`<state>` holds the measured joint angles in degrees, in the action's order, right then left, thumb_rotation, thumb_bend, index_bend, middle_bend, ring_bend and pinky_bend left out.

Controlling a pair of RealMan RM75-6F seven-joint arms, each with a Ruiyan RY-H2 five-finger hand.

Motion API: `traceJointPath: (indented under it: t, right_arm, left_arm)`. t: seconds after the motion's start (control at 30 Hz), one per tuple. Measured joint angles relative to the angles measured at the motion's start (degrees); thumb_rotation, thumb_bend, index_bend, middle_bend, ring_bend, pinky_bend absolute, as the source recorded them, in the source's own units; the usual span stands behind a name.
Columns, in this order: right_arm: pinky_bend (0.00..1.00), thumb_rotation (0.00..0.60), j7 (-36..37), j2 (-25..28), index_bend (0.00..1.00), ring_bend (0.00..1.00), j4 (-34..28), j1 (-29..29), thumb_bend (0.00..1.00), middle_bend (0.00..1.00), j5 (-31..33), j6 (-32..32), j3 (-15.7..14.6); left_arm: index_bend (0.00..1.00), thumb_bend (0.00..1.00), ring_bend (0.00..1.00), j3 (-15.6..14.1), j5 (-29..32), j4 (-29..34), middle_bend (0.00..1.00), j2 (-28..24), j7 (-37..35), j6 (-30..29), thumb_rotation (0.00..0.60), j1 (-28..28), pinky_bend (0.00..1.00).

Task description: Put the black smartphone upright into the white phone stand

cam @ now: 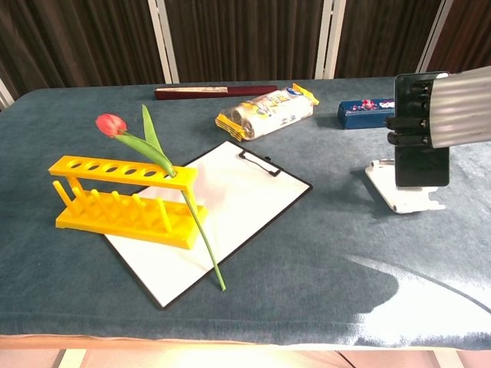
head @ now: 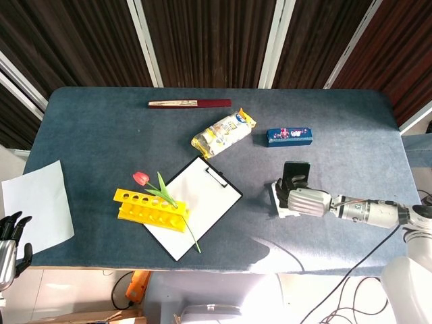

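The robot's right hand (cam: 420, 111) grips the black smartphone (cam: 421, 157) upright over the white phone stand (cam: 400, 194) at the right side of the blue desk (head: 101, 148); whether the phone's lower edge is seated in the stand cannot be told. The left hand (head: 9, 236) hangs off the desk's left edge beside a sheet of paper (head: 39, 202), fingers apart and holding nothing. A clipboard (cam: 222, 211), a yellow rack (cam: 123, 203) with a tulip (cam: 113, 124) and a snack packet (cam: 265, 111) lie well apart from the stand.
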<state>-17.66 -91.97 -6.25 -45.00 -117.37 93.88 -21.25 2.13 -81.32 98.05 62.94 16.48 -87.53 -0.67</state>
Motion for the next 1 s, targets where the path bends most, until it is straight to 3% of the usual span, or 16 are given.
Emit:
traceJointPath:
  t: [0.53, 1.0]
  right_arm:
    - [0.77, 0.600, 0.98, -1.78, 0.76, 0.72, 0.14, 0.86, 0.55, 0.77, 1.96, -2.15, 0.52]
    - [0.70, 0.600, 2.01, -2.37, 0.49, 0.42, -0.33, 1.63, 0.47, 0.50, 3.70, -3.17, 1.36]
  left_arm:
    - [0.19, 0.53, 0.10, -0.04, 0.02, 0.08, 0.10, -0.12, -0.22, -0.12, 0.600, 0.08, 0.28]
    - [0.19, 0.53, 0.10, -0.04, 0.05, 0.17, 0.10, -0.19, -0.23, -0.11, 0.600, 0.07, 0.28]
